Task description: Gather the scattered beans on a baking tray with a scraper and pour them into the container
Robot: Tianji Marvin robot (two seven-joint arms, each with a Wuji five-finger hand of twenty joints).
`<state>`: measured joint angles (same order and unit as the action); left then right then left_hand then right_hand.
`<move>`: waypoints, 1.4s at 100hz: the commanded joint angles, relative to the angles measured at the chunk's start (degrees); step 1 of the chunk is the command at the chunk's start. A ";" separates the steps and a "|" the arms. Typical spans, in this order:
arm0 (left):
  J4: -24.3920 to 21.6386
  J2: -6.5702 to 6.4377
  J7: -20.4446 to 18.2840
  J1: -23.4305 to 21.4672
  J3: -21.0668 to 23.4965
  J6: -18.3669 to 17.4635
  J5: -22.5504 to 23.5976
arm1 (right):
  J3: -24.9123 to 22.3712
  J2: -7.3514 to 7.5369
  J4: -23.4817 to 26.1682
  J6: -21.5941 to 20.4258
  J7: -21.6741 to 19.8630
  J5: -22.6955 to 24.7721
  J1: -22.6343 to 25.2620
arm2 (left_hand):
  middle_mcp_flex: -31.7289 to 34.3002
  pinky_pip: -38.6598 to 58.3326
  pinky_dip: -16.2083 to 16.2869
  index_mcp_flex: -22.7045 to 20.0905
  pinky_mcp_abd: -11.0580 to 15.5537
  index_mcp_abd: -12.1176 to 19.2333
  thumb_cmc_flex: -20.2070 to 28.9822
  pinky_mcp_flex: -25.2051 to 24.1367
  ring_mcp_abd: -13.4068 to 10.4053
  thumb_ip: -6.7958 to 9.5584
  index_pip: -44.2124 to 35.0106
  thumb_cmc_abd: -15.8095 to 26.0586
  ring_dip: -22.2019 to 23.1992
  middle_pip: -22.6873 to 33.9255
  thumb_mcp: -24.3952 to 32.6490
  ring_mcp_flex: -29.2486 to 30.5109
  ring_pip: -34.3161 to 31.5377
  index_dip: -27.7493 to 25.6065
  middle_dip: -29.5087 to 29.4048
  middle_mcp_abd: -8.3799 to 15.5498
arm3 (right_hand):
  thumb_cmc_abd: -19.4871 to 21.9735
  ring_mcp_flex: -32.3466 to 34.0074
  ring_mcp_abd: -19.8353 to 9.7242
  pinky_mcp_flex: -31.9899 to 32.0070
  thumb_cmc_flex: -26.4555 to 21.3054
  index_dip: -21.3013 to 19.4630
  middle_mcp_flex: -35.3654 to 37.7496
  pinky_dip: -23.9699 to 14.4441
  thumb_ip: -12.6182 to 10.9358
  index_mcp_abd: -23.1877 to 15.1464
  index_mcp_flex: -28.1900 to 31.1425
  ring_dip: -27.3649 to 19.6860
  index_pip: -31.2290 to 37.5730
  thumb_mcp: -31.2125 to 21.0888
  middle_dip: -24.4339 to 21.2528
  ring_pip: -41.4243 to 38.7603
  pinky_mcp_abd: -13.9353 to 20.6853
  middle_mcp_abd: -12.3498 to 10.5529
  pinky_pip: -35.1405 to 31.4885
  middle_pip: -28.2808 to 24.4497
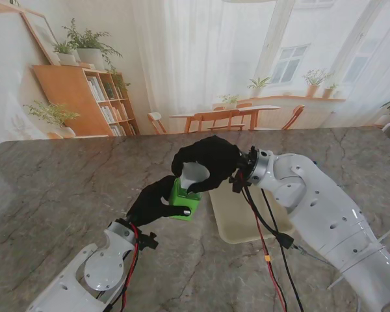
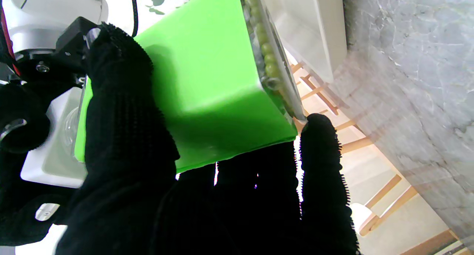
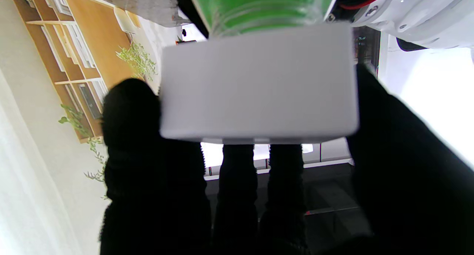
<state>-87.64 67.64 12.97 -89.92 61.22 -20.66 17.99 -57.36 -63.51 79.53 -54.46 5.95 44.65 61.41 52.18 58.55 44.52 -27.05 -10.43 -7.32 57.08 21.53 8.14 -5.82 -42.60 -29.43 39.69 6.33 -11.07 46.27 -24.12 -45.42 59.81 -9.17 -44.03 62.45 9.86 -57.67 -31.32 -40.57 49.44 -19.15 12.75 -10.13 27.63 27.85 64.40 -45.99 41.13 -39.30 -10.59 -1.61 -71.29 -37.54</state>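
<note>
Nearest you, the left hand [image 1: 157,203] grips the green container [image 1: 184,198], lifted off the marble table [image 1: 52,195] and tilted, with green beans [image 2: 267,51] lined along its edge in the left wrist view. Your right hand [image 1: 211,162] closes its fingers [image 3: 148,143] around the white scraper [image 1: 194,175], held just above the green container. To their right, the cream tray [image 1: 237,221] lies flat on the table.

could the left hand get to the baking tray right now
Probably not as things stand. The left hand is shut on the green container, so its fingers are taken. The right hand, holding a white piece over the container, sits between it and the baking tray.
</note>
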 commanded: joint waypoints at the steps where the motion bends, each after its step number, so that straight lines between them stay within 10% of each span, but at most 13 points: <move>1: -0.66 0.45 0.41 0.02 0.04 0.22 -0.19 | -0.01 -0.01 0.46 -2.26 -1.41 -0.33 0.97 | 7.55 -0.04 1.49 -5.97 0.40 12.87 14.52 0.04 -2.29 4.98 -9.85 8.33 0.27 8.52 10.57 1.40 -0.63 -2.91 2.90 11.18 | 1.21 3.57 -16.90 -1.32 -13.11 1.04 4.04 -0.87 -1.08 -1.21 -0.95 2.09 1.22 -13.29 2.02 -1.38 18.73 -2.96 -0.17 -6.18; 43: -0.86 0.48 0.81 -0.11 0.11 0.15 0.19 | 0.36 -0.28 -0.06 -1.82 -0.06 0.13 1.80 | 7.52 -0.05 1.58 -5.92 0.45 12.95 14.56 0.08 -2.35 4.98 -9.85 8.44 0.30 8.56 10.59 1.40 -0.71 -2.89 2.87 11.25 | 1.23 2.08 -16.46 -0.31 -8.53 1.30 2.63 -1.43 -0.54 -0.23 -1.96 2.80 -0.65 -13.56 2.57 -2.10 15.85 -2.16 -0.16 -5.08; 52: -0.96 0.49 0.88 -0.17 0.16 0.29 0.22 | 0.23 -0.26 0.17 -1.37 1.61 2.69 2.04 | 7.48 -0.04 1.60 -5.88 0.48 12.95 14.44 0.10 -2.41 4.99 -9.83 8.50 0.29 8.53 10.56 1.36 -0.69 -2.88 2.83 11.25 | 4.95 0.64 -17.32 0.43 -1.64 -0.02 0.02 -2.92 -1.78 1.12 -2.93 3.41 -4.87 -13.02 2.30 -4.25 12.94 -2.32 -0.23 -4.69; 61: -1.09 0.50 1.02 -0.27 0.27 0.52 0.37 | -0.10 -0.01 0.88 -0.52 1.74 3.56 2.61 | 7.47 -0.05 1.62 -5.83 0.46 12.86 14.48 0.06 -2.35 4.99 -9.81 8.50 0.30 8.56 10.57 1.34 -0.69 -2.87 2.87 11.23 | 11.59 -1.51 -15.62 1.91 5.02 -4.64 -3.32 -5.41 -7.75 3.00 -3.50 4.12 -12.51 -9.35 -1.22 -6.93 9.10 -2.04 0.33 -4.82; 75: -1.30 0.49 1.12 -0.39 0.47 1.02 0.57 | -1.14 0.47 2.67 0.92 1.60 4.82 3.79 | 7.53 -0.04 1.64 -5.87 0.48 12.88 14.49 0.08 -2.32 4.99 -9.87 8.45 0.32 8.61 10.56 1.36 -0.74 -2.89 2.87 11.20 | 18.60 -4.76 -13.10 4.89 12.13 -4.73 -7.95 -7.17 -8.55 5.36 -6.51 4.90 -22.70 0.32 -2.19 -8.57 5.18 -0.60 0.64 -1.60; 140: -1.71 0.72 1.59 -0.48 0.83 2.63 -0.01 | -4.07 1.96 8.84 8.39 -1.89 6.73 7.67 | 7.39 0.08 1.73 -5.63 0.51 12.83 14.37 0.07 -2.33 5.02 -9.86 8.68 0.39 8.68 10.56 1.24 -0.89 -2.91 2.93 11.17 | 30.64 -20.43 -2.92 26.58 14.35 -8.09 -19.40 -9.08 -10.07 10.67 -10.66 1.03 -45.58 16.97 -8.74 6.79 -7.01 8.22 4.74 18.14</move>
<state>-89.13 67.84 14.05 -90.44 62.09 -18.55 18.72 -61.16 -61.82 87.50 -46.40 5.31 52.24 68.36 52.19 58.54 44.52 -27.73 -10.43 -5.20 57.54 21.60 8.03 -5.84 -42.66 -31.35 39.64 6.33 -11.11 46.23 -23.24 -45.42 59.80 -8.53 -16.12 43.99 5.78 -32.88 -17.95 -47.61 31.64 -26.83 4.83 -0.40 19.97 30.07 21.40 -30.08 33.85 -34.88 -15.33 5.47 -67.76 -22.22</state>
